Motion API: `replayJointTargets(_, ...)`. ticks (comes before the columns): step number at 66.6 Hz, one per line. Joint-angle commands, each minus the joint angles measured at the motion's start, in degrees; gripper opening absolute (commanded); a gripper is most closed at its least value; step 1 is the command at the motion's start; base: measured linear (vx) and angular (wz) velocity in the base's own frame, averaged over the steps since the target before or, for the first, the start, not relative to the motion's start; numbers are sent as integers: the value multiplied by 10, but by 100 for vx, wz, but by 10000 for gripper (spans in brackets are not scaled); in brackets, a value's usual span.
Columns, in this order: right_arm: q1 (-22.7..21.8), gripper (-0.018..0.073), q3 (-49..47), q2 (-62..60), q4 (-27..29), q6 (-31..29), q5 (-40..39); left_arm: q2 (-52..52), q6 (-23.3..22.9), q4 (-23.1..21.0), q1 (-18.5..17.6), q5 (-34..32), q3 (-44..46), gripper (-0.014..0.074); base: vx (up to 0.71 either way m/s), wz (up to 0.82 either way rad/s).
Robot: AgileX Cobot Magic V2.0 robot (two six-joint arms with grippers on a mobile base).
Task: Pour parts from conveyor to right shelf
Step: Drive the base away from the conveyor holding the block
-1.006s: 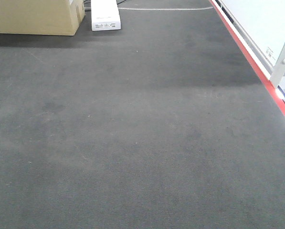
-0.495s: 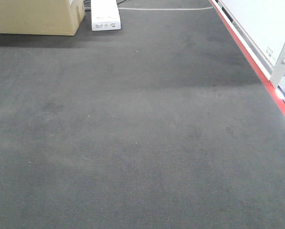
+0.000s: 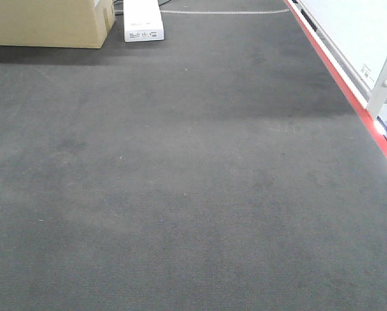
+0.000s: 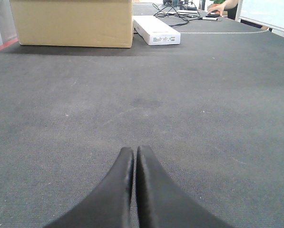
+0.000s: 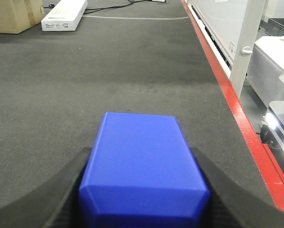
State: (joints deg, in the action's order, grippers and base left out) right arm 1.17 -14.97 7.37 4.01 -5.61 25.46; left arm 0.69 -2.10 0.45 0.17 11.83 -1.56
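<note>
Conveyor [image 3: 193, 181] runs wide to red stripe [image 3: 352, 97]; right hand [image 5: 142, 171] pinches blue part [image 5: 142, 142]; left hand [image 4: 134, 154] pressed together.

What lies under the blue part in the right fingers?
Only the grey conveyor ahead of the blue part is visible. The spot directly below is covered by the part and fingers.
</note>
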Motion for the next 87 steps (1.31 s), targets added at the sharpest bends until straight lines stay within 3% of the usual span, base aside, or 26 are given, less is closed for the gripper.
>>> replayJointTargets(1, -1, -5, -15, 5, 0, -3, -44, 6, -5, -5, -3, -45, 11, -6, 0, 0)
replayJointTargets(52, -1, -5, -15, 5, 0, -3, -37, 6, -5, -5, -3, -45, 11, -6, -2, 2)
replayJointTargets(87, -1, -5, -15, 5, 0, -3, -37, 6, -5, -5, -3, -46, 11, -6, -26, -9)
